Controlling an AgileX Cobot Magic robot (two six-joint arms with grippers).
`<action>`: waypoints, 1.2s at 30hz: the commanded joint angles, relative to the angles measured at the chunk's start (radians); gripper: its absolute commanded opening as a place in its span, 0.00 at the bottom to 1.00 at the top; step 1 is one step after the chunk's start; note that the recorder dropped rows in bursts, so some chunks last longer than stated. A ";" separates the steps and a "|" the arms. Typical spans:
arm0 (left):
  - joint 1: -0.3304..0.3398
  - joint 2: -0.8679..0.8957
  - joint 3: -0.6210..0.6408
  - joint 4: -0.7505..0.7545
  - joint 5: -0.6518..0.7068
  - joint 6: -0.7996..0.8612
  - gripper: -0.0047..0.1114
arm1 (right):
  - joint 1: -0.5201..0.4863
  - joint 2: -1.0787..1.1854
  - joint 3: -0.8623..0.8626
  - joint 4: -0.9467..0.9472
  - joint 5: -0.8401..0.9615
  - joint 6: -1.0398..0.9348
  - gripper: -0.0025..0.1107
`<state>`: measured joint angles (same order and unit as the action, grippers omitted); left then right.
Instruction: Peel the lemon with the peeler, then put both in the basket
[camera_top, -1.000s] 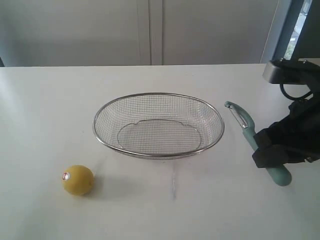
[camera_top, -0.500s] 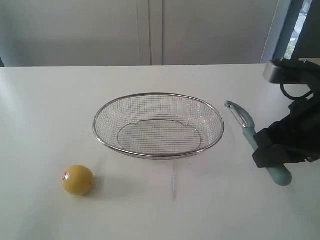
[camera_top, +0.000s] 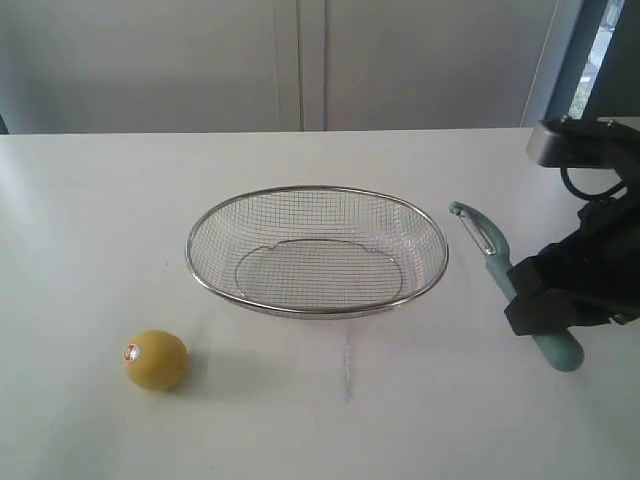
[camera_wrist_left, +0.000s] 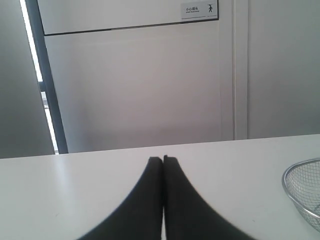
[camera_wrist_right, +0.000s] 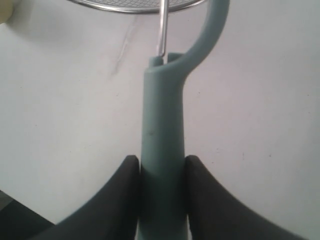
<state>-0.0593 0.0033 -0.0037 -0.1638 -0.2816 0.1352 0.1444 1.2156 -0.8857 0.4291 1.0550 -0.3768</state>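
one second on, nothing has shifted: the lemon (camera_top: 155, 360), the peeler (camera_top: 497, 265), the basket (camera_top: 316, 187) and the right gripper (camera_wrist_right: 161, 165) sit exactly where they did. i read that as a pause with the peeler already held up. the peeling has not begun, the lemon's skin looks whole, and the fruit is yet to be picked up.

nearest, the lemon rests on the table (camera_top: 80, 220) at the front left, its sticker (camera_top: 131, 351) showing, well apart from everything else. a little further back on the right, the right gripper has its two fingers pressed against either side of the peeler's handle, closed only to the handle's width, so it has hold of the tool. the peeler is lifted above the table rather than lying on it. its blade head points away, just beside the basket's right end. the basket stands mid-table with nothing in it.

the left gripper (camera_wrist_left: 163, 161) shows only in its own wrist view, fingers pressed fully together on nothing, above the table. farthest back is a pale wall (camera_top: 150, 60).

counted: one lemon, one sticker, one peeler, one basket, two grippers.
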 joint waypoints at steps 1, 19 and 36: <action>0.001 -0.003 0.004 -0.003 -0.035 -0.012 0.04 | -0.005 -0.007 0.003 0.004 -0.009 -0.012 0.02; 0.001 0.059 -0.183 -0.003 -0.346 -0.217 0.04 | -0.005 -0.007 0.003 0.004 -0.009 -0.012 0.02; -0.013 0.267 -0.364 0.090 0.383 -0.182 0.04 | -0.005 -0.007 0.003 0.004 -0.011 -0.012 0.02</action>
<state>-0.0675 0.2520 -0.3460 -0.0789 -0.0073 -0.0473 0.1444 1.2156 -0.8857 0.4291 1.0528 -0.3768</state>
